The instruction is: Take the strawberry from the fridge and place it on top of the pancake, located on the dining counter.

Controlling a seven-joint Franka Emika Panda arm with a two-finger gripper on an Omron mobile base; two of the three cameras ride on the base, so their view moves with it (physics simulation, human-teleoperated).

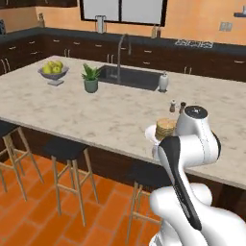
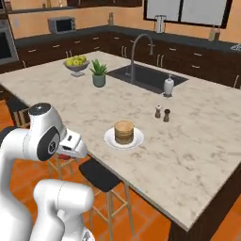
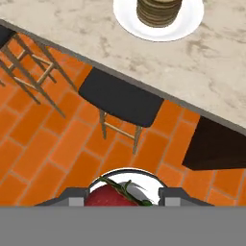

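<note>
The end effector (image 3: 124, 201) is clamped on the small red strawberry (image 3: 108, 198) with green leaves, above the orange floor. The carry step is under way. Next it must go up toward twelve o'clock, over the beige stone tabletop (image 3: 211, 67), to the brown pancake stack (image 3: 159, 10).

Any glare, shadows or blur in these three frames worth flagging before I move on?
Left base view: flat rendered light, slightly soft, and the arm hides part of the pancake. Right base view: even light, no glare on the dining counter, faint shadow by the plate. Hand view: the strawberry at the end effector is cropped at the bottom; the stool looks sharp.
</note>
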